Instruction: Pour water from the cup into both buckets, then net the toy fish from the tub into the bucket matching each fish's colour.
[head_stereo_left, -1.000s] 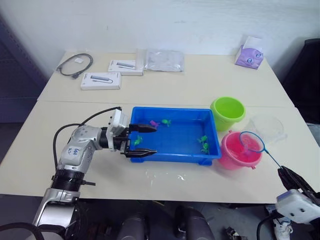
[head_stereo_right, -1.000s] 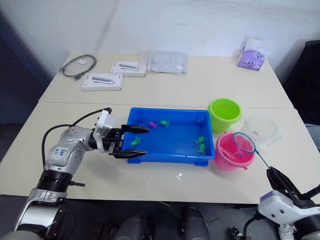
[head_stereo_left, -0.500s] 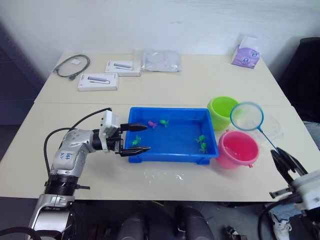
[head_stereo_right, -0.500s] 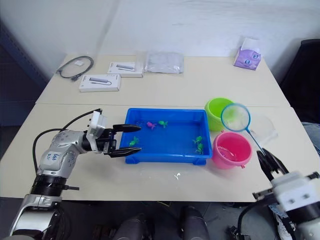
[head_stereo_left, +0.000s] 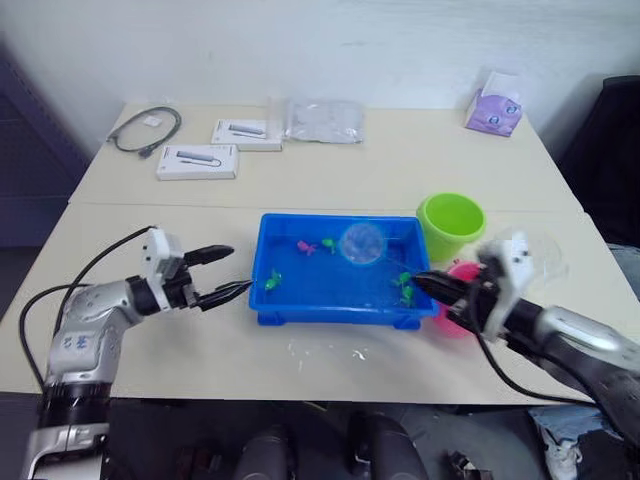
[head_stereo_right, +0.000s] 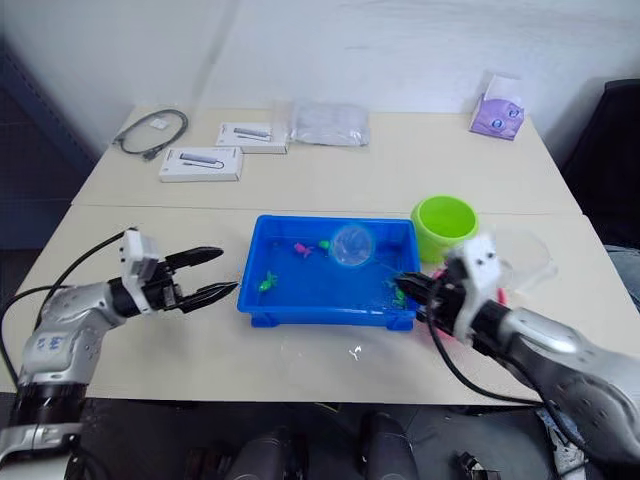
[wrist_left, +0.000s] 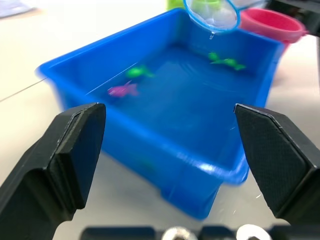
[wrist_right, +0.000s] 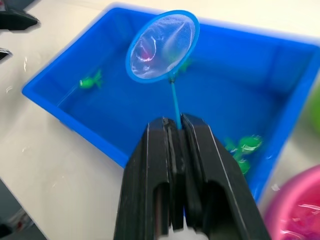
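Pale tabletops run back to a white wall, and the action is all at the blue tub (head_stereo_left: 340, 270) in the middle. Big change in the last half second: the net (head_stereo_left: 360, 243), which was up beside the green bucket (head_stereo_left: 452, 225) a moment ago, has swung in and now hangs over the far middle of the tub, hoop tilted, with a drip falling from it in the left wrist view. The right gripper (wrist_right: 176, 131) is pressed together on the net's thin stick, reaching in from the tub's right end. The left gripper (head_stereo_left: 222, 271) has backed off; a second ago it straddled the tub's left wall, now it sits just off that wall with its fingers spread and nothing between them. So the pouring looks done and the netting is under way, with the net lining up for another scoop. Fish (head_stereo_left: 273, 282) are still in the water: one green near the left end, a magenta one (head_stereo_left: 301, 246) and a green at the far side close to the hoop, two more green by the right end. The pink bucket (head_stereo_left: 462, 305) sits behind the right arm, mostly hidden, and the cup (head_stereo_left: 540, 255) stands just past it. Whether the hoop carries a fish is hard to say; the right wrist view shows a pinkish blur through the mesh, which may lie beneath it. As for writing, the white boxes (head_stereo_left: 197, 161) and the purple packet (head_stereo_left: 494, 108) at the back carry print, but none of it can be read.
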